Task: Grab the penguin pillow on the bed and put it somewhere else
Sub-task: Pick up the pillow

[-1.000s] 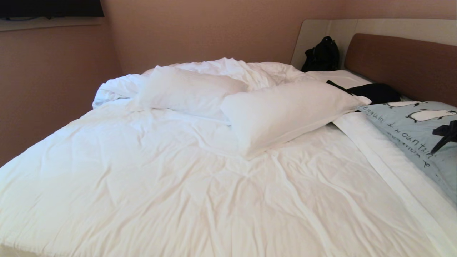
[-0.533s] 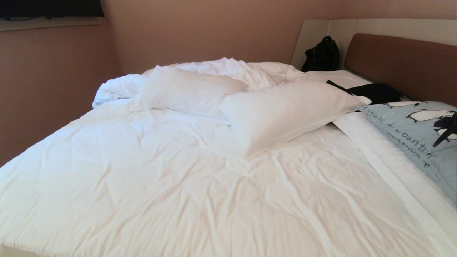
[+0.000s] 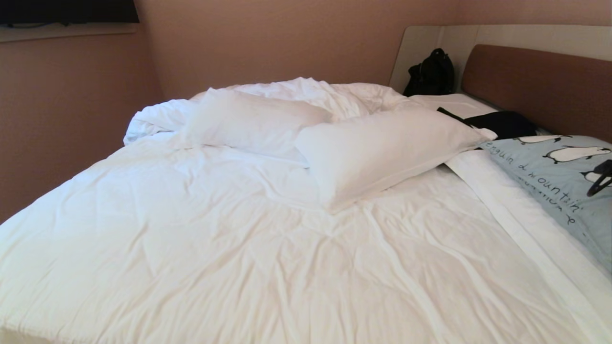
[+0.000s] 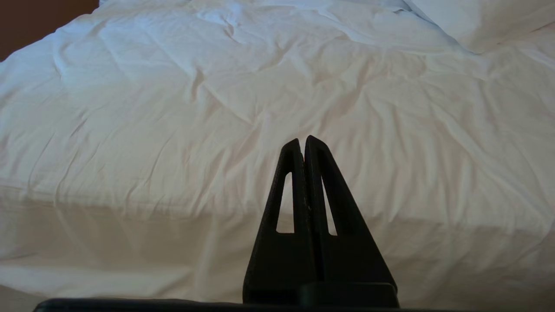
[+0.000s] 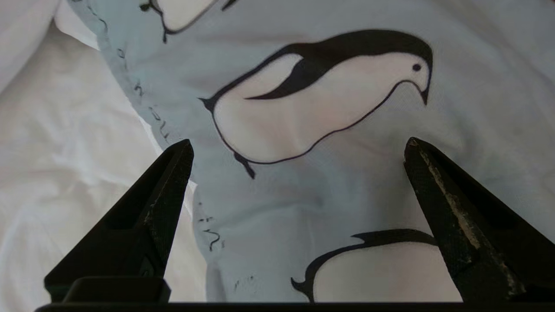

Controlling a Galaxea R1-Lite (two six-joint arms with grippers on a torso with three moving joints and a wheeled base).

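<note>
Penguin pillow (image 3: 550, 177) lies at the right edge of the head view, on the bed (image 3: 229, 248) just below the brown headboard (image 3: 535, 86) – a pale blue case with black-and-white penguins and dark scrawled lettering along its near edge. Its left corner touches the larger of two white pillows (image 3: 382, 148), which sits across the middle of the frame; the second white pillow (image 3: 253, 122) lies up and to the left of that, against the bunched duvet. A dark garment (image 3: 502, 123) lies between the larger white pillow and the headboard, and a black bag (image 3: 430, 74) stands in the upper right, in the beige corner beside the headboard.

The right end effector (image 3: 601, 179) shows only as a small dark shape at the far right edge of the head view, over the blue fabric. In the right wrist view the right end effector (image 5: 299, 147) has its two black fingers (image 5: 164, 203) spread wide, one toward the lower left and one toward the lower right of the frame, with a printed penguin between them on the penguin pillow (image 5: 347, 186); nothing is pinched, and whether the tips touch the cloth cannot be told.

The left end effector (image 4: 303, 141) appears in the lower centre of the left wrist view – fingers pressed together, empty, pointing at the wrinkled white duvet (image 4: 173, 108)
</note>
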